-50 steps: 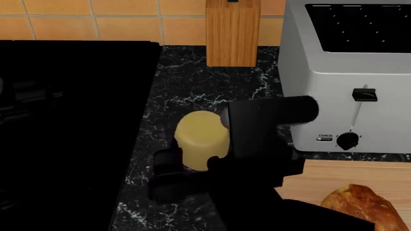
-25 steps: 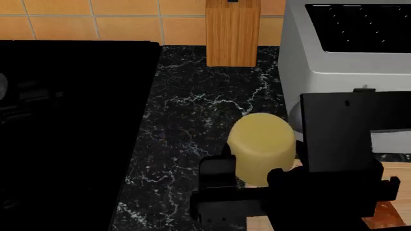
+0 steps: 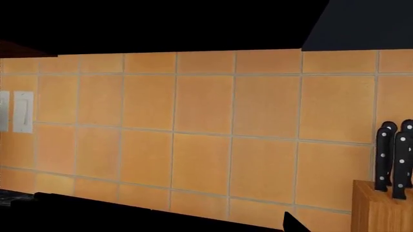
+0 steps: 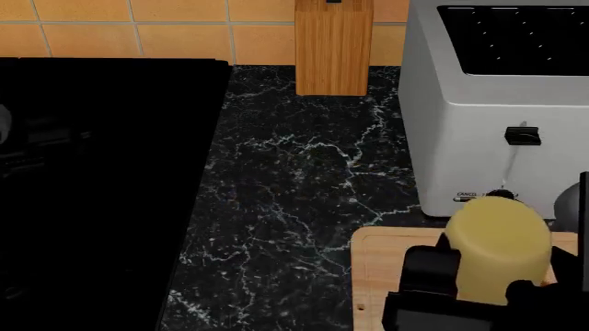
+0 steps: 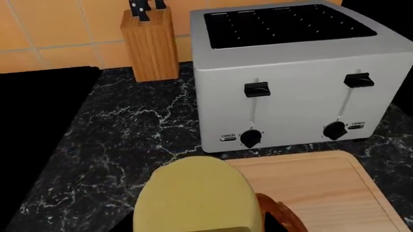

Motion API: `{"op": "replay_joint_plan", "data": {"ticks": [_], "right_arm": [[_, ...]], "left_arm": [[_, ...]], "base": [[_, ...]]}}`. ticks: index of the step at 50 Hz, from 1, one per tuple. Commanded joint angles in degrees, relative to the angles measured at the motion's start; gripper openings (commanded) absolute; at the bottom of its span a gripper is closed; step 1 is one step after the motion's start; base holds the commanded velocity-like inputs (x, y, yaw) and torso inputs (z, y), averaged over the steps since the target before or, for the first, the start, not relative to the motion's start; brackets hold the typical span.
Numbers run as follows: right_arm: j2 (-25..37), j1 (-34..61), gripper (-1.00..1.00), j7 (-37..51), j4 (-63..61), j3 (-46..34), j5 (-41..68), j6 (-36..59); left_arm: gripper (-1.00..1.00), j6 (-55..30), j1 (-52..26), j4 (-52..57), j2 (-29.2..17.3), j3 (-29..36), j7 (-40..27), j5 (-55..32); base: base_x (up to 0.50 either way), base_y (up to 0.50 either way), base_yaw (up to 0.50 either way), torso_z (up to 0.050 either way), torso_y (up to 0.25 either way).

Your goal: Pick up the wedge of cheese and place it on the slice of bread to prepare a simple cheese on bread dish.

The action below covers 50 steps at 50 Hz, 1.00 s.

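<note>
The wedge of cheese (image 4: 498,249), a pale yellow stubby cylinder, hangs over the wooden cutting board (image 4: 385,270) at the lower right of the head view. My right gripper (image 4: 490,293) is shut on it, with one black finger (image 4: 429,271) against its left side. In the right wrist view the cheese (image 5: 197,195) fills the foreground. A glossy brown sliver of the slice of bread (image 5: 279,216) shows just beside and below it on the board (image 5: 322,181). The head view hides the bread behind cheese and gripper. Only dark edges of my left gripper show in the left wrist view.
A silver toaster (image 4: 497,103) stands right behind the board, with its levers and knobs facing me. A wooden knife block (image 4: 333,48) stands at the tiled back wall. A black stovetop (image 4: 101,193) covers the left side, with black marble counter (image 4: 294,207) between.
My right gripper has carried the cheese to the right and toward me, from the marble counter to over the cutting board in front of the toaster. The left wrist view gives no earlier frame.
</note>
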Motion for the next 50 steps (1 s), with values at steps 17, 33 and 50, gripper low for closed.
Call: {"op": "replay_joint_plan", "data": {"ticks": [17, 33, 50], "right_arm": [[8.38, -11.31, -1.0, -8.3, 0.27, 5.34, -16.0, 2.97], [4.31, -14.74, -1.0, -16.05, 4.55, 4.69, -26.27, 3.21], [2.41, -17.37, -1.0, -20.54, 6.91, 4.49, -31.88, 2.35]], "left_arm": [[1.0, -0.1, -0.32, -0.42, -0.39, 0.42, -0.81, -0.3], [1.0, -0.04, -0.35, -0.76, -0.69, 0.65, -0.97, -0.71], [1.0, -0.22, -0.44, -0.63, -0.92, 0.84, -1.45, -1.08]], "base": [[0.0, 0.0, 0.0, 0.0, 0.0], [0.0, 0.0, 0.0, 0.0, 0.001], [0.0, 0.0, 0.0, 0.0, 0.0]]}}
